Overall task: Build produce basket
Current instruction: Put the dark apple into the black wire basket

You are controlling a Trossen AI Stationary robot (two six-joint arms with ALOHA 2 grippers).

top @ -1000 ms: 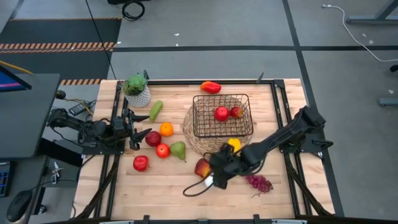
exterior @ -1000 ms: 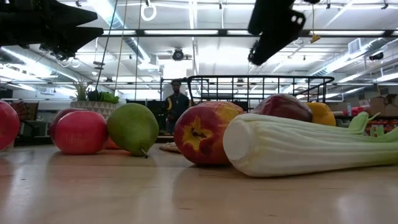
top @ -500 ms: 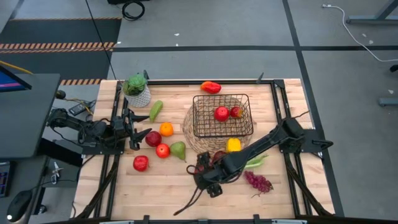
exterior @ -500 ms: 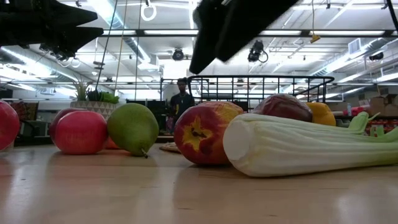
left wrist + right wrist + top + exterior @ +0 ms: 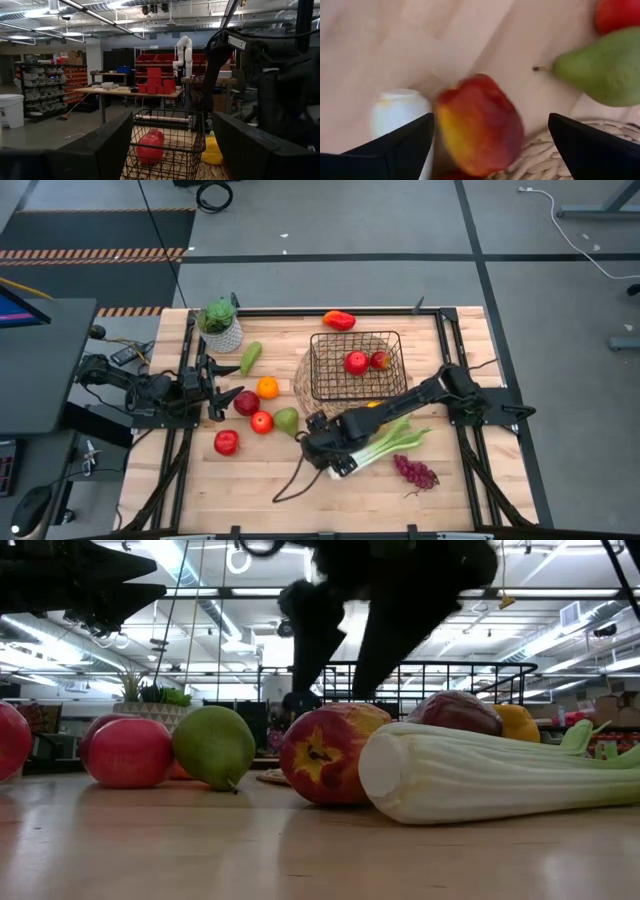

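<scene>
A: What sits on the pale wooden bench (image 5: pixel 180 480)?
B: A rectangular black wire-mesh basket (image 5: pixel 358 366) on a round woven straw mat (image 5: pixel 305 395), far of centre, with two red fruits inside.
A: The loose produce?
B: A long pale-green celery stalk (image 5: pixel 385 446) lies near the mat; a red-and-yellow apple (image 5: pixel 480 125) is just beside its cut end.
A: The arms?
B: The right gripper (image 5: pixel 490 137) hangs over that apple, fingers wide apart. The left gripper (image 5: pixel 222 380) waits at the left, fingers partly apart, empty.

Two dark, jointed arms are being shown, black cable trailing from the right arm (image 5: pixel 400 412); white "TROSSEN" lettering is being displayed.
</scene>
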